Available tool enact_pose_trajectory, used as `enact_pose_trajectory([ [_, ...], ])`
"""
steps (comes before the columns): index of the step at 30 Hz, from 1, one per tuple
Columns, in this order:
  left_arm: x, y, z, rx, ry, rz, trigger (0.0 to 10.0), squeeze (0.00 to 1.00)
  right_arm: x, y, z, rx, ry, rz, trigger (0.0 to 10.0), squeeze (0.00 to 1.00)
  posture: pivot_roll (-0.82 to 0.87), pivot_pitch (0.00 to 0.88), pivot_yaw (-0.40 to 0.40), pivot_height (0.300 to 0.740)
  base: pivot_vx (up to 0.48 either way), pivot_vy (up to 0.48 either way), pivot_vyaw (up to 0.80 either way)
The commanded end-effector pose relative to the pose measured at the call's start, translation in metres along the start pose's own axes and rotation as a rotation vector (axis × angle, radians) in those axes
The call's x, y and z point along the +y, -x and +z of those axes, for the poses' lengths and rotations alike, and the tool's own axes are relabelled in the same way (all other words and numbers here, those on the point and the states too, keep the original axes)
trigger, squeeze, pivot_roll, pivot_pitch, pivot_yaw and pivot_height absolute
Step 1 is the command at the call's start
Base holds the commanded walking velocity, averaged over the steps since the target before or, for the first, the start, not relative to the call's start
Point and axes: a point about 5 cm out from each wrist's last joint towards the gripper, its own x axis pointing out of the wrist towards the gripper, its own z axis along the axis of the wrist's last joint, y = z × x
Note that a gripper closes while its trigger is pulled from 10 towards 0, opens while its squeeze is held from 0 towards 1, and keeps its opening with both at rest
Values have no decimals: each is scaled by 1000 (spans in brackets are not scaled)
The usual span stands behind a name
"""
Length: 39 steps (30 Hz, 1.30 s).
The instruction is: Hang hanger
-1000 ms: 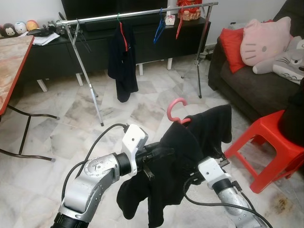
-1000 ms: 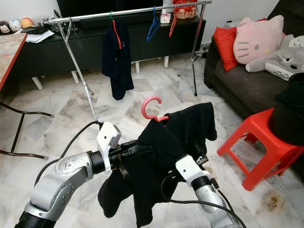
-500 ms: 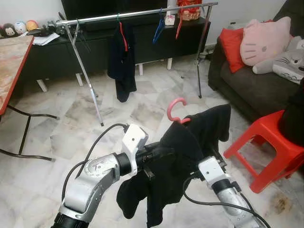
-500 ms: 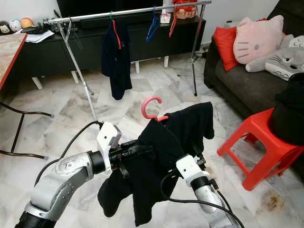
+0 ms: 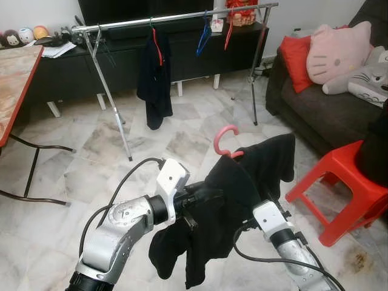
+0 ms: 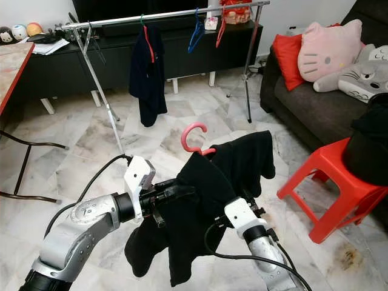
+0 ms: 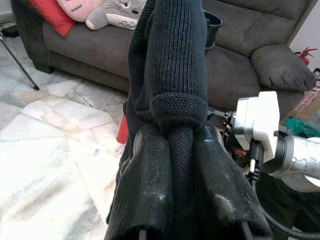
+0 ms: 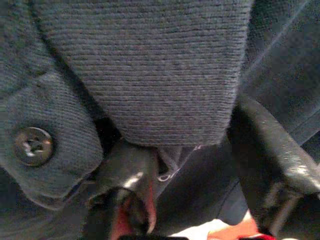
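A pink hanger hook (image 5: 225, 140) sticks up from a black garment (image 5: 242, 182) that I hold in front of me with my left gripper. My left gripper (image 5: 197, 200) is shut on a bunched fold of the garment's left shoulder; the left wrist view shows the knit cloth (image 7: 175, 60) pinched between its fingers (image 7: 150, 185). My right gripper (image 5: 267, 197) is buried under the garment's right side, and its fingers (image 8: 270, 165) have thick cloth (image 8: 150, 65) between them. The metal clothes rail (image 5: 176, 18) stands across the room, well beyond the hanger.
On the rail hang a dark garment (image 5: 154, 79), a blue hanger (image 5: 203, 36) and a red hanger (image 5: 229, 30). A red plastic stool (image 5: 345, 188) and a grey sofa (image 5: 327, 115) with cushions are at the right. A table (image 5: 15, 79) edges in at the left.
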Motion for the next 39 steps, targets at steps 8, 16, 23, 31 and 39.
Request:
enact_pose_trajectory([
  [8,-3,-2,10,-32,-23,-17,10000,0,3,-1,0,1,-18,11,0,0,-67,0,-13,740,0,0,0],
  [16,-3,-1,10,-31,-22,-16,10000,0,3,-2,1,1,-19,12,0,0,-66,0,-11,740,0,0,0],
  [23,-1,3,8,-21,-22,3,10000,0,3,-3,2,-4,-16,12,0,0,-63,0,-13,740,0,0,0],
  [31,20,21,-11,108,-103,124,10000,0,2,-3,1,-2,1,13,0,0,-63,0,-9,740,0,0,0],
  [39,44,40,-24,251,-216,229,10000,0,2,-5,3,-7,-1,13,0,0,-62,0,-10,740,0,0,0],
])
